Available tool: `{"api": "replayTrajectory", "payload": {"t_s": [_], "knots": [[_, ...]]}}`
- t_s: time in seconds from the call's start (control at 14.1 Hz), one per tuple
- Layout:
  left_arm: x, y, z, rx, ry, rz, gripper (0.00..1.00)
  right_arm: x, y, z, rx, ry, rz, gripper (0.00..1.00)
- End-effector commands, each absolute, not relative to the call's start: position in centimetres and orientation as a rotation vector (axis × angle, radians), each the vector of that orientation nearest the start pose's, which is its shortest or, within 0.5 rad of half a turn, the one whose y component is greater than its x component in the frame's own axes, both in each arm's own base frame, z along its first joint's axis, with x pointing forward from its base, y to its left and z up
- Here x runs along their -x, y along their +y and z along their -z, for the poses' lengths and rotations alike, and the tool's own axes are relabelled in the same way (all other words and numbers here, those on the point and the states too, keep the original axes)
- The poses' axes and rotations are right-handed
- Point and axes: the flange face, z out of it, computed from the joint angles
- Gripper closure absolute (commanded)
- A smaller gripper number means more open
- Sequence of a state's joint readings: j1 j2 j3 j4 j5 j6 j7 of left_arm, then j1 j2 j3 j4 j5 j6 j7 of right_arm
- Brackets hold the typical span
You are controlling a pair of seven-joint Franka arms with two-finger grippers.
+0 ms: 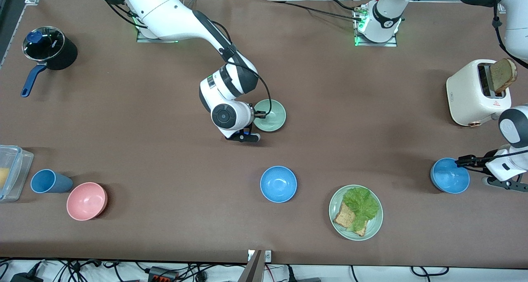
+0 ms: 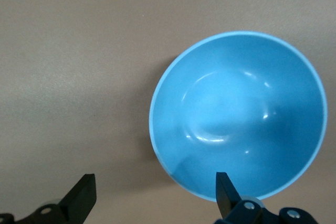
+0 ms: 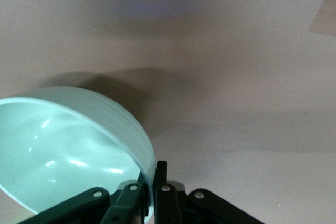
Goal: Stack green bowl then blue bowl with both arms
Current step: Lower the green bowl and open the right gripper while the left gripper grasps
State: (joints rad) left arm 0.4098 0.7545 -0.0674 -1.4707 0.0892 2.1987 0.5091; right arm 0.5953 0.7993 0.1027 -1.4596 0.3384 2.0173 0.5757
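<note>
The green bowl [image 1: 271, 116] is at mid-table, toward the robots' bases. My right gripper [image 1: 259, 114] is shut on its rim, one finger inside and one outside, as the right wrist view shows [image 3: 152, 176] with the bowl [image 3: 63, 150] tilted. Whether the bowl rests on the table I cannot tell. One blue bowl [image 1: 449, 176] sits at the left arm's end of the table. My left gripper [image 1: 459, 162] is open at its rim. In the left wrist view [image 2: 155, 193] one finger is over the bowl [image 2: 236, 114] and the other is outside it. A second blue bowl [image 1: 278, 184] sits mid-table, nearer the front camera.
A pale green plate [image 1: 373, 228] with lettuce and toast lies beside the middle blue bowl. A white toaster [image 1: 470, 92] with toast stands at the left arm's end. A pink bowl [image 1: 86, 200], blue cup [image 1: 48, 181], clear container [image 1: 12, 170] and black pot [image 1: 51, 48] are at the right arm's end.
</note>
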Motion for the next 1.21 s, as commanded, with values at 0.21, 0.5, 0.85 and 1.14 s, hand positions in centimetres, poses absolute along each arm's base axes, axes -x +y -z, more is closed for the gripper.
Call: {"api": "replayTrajectory", "payload": {"t_s": [0.21, 0.5, 0.85, 1.14], "knots": [[-68.3, 25.3, -22.3, 3.093, 0.399, 0.004, 0.19, -54.0, 46.5, -24.2, 2.94, 0.354, -0.513, 0.0], [-68.7, 25.0, -21.8, 3.108, 0.376, 0.065, 0.32, -59.3, 40.2, -35.2, 2.932, 0.413, -0.261, 0.0], [-68.7, 25.0, -21.8, 3.127, 0.36, 0.08, 0.73, -62.2, 31.7, -43.5, 3.078, 0.478, -0.009, 0.0], [-68.7, 25.1, -21.8, 3.129, 0.358, 0.082, 0.95, -64.3, 24.0, -47.9, 3.108, 0.476, 0.079, 0.0]]}}
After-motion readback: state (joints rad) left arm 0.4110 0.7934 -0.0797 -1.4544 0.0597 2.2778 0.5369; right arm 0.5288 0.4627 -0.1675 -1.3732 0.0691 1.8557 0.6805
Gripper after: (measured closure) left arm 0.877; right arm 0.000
